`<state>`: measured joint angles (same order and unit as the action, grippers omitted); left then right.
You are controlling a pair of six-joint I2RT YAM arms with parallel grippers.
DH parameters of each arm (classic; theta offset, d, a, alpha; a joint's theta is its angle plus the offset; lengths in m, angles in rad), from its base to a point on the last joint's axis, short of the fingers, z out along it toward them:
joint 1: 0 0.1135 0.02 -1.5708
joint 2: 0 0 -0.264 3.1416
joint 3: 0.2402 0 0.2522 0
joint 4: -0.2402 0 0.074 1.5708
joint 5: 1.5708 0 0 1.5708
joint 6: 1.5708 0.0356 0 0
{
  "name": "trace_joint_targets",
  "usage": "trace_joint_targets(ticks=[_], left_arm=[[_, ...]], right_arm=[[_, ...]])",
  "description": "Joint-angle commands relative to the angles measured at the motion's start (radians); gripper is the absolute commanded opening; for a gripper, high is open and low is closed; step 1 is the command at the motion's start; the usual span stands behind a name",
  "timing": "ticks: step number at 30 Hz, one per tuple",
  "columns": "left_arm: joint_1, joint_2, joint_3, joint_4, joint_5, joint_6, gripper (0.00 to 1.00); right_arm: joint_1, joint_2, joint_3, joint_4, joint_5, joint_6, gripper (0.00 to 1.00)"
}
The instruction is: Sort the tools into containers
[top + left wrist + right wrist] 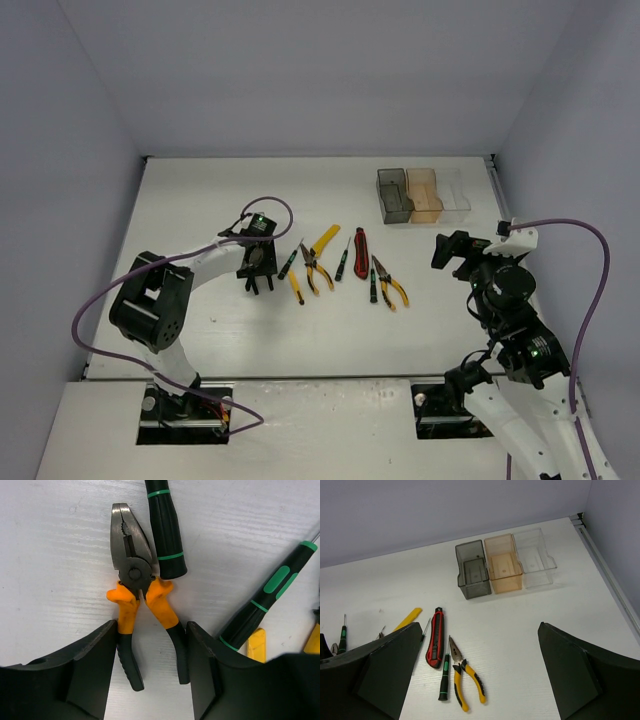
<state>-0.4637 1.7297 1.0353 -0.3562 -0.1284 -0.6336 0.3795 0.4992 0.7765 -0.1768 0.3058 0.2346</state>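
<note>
Orange-handled pliers (pixel 132 575) lie flat on the table (pixel 60 555), their handles gripped between the fingers of my left gripper (pixel 150 645). My right gripper (pixel 479 630) hangs released, empty, near the bins. The grey bin (pixel 472 570), amber bin (pixel 503 565) and clear bin (pixel 535 557) stand side by side, all looking empty. I judge the sorting barely begun: screwdrivers (pixel 343 262), knives (pixel 361 252) and every pair of pliers are left to move.

White arm links (pixel 205 262), black joint housings (pixel 152 300), purple cables (pixel 560 221), small green lights (pixel 258 222), matte black claw fingers (pixel 92 675)
</note>
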Motion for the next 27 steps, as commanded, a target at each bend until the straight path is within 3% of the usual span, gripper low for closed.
trace_joint_targets(ticks=[1,2,5,13,21,27], left_arm=[[0.005,0.001,-0.067,-0.022,0.000,-0.020,0.21],[0.004,-0.004,-0.071,-0.021,0.000,-0.018,0.11],[0.003,-0.016,-0.079,-0.019,0.002,-0.008,0.00],[0.004,-0.147,-0.163,0.071,0.007,0.022,0.00],[0.003,-0.178,-0.237,0.178,0.035,0.031,0.00],[0.000,-0.236,-0.301,0.275,0.050,0.066,0.00]], right_arm=[[0.006,0.013,0.006,0.060,0.016,-0.009,1.00],[0.006,0.015,0.006,0.060,0.015,-0.010,1.00],[0.006,0.018,0.005,0.061,0.008,-0.008,1.00],[0.007,0.093,0.024,0.062,-0.119,0.004,1.00],[0.007,0.289,0.055,0.075,-0.354,0.041,0.99],[0.010,0.396,0.044,0.206,-0.516,0.099,0.95]])
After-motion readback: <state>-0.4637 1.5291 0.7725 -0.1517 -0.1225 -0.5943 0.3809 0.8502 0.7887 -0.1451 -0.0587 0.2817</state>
